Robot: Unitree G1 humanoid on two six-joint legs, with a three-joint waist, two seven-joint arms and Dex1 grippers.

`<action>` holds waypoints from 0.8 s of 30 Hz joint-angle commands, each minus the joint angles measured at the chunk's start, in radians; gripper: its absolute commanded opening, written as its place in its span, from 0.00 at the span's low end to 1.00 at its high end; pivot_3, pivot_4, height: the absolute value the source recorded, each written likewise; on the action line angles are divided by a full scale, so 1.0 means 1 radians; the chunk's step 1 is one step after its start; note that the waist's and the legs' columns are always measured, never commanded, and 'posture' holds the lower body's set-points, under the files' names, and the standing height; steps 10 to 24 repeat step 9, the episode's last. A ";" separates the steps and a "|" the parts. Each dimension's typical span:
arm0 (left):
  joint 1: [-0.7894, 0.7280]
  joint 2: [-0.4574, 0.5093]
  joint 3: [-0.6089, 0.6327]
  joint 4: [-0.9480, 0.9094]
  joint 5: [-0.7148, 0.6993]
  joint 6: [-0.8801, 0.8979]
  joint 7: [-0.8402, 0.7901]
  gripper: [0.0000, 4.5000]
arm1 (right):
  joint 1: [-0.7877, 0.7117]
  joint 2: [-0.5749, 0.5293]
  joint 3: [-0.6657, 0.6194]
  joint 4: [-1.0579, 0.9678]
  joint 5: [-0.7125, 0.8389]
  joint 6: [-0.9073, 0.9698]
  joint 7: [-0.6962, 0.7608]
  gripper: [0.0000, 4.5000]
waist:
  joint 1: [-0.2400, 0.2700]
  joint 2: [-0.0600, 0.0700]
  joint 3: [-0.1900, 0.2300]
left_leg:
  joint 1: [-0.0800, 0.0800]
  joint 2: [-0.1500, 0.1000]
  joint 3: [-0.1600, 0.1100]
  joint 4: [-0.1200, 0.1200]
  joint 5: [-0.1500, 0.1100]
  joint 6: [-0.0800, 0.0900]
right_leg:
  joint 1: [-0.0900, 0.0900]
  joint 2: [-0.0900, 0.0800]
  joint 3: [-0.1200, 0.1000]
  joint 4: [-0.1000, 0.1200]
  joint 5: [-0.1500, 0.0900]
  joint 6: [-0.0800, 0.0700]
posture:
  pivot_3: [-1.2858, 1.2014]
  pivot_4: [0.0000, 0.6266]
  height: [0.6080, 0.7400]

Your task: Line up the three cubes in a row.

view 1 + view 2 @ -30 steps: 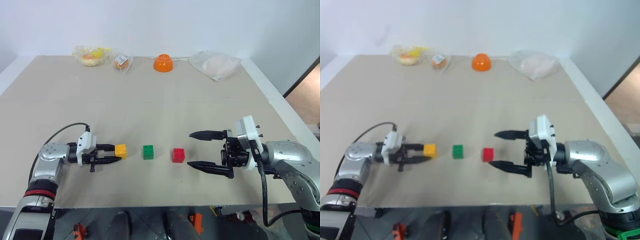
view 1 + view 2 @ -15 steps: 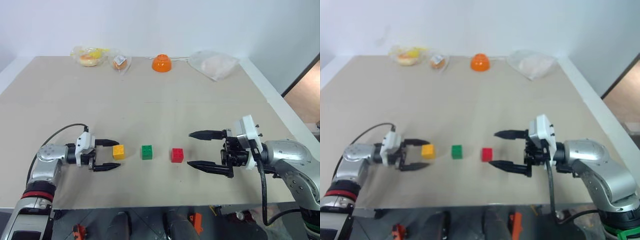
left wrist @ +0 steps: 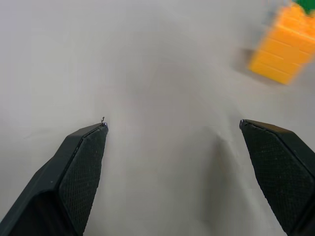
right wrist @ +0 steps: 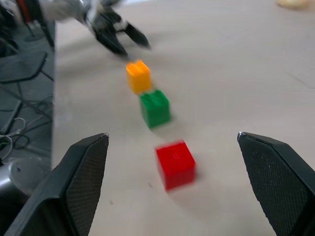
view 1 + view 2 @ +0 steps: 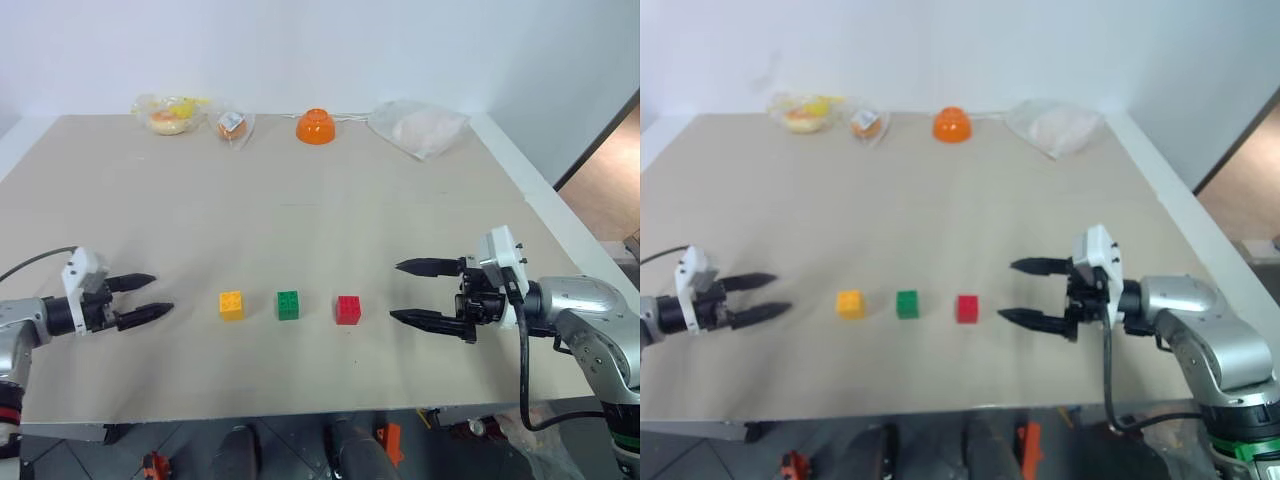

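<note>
White wall (image 5: 330, 40) fills the background on my head camera, meeting the far edge of a broad beige desk (image 5: 300, 200) that takes up most of what I see. Off the desk's right side I can see a strip of brown floor (image 5: 610, 170), and under the near edge some dark floor with a few small orange bits I cannot make out.

Along the far edge, from left to right, I see a clear bag (image 5: 168, 112) with something yellow in it, a smaller wrapped item (image 5: 232, 125), an orange bowl (image 5: 315, 126) turned rim down, and a larger cloudy plastic bag (image 5: 418, 127).

My right arm (image 5: 590, 320) reaches in from the right, level over the desk. Its right claw (image 5: 425, 293) is released, fingers spread wide, holding nothing and pointing at the cubes from near the red one without touching it. My left claw (image 5: 140, 300) sits near the left edge, also released and empty, pointing at the cubes but well apart from them.

Near the front of the desk, between the two claws, the three cubes sit in a straight row with small gaps: yellow cube (image 5: 231, 305) on the left, green cube (image 5: 288, 305) in the middle, red cube (image 5: 348, 309) on the right.
</note>
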 commanded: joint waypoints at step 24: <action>0.136 0.011 0.126 -0.252 -0.096 0.193 0.114 0.99 | -0.025 0.031 0.014 0.048 -0.032 -0.041 0.024 0.97 | -0.001 0.000 0.000 | 0.000 0.001 0.000 -0.001 -0.001 -0.001 | -0.001 0.001 0.001 0.000 -0.001 -0.001 | 0.52 0.24 1.00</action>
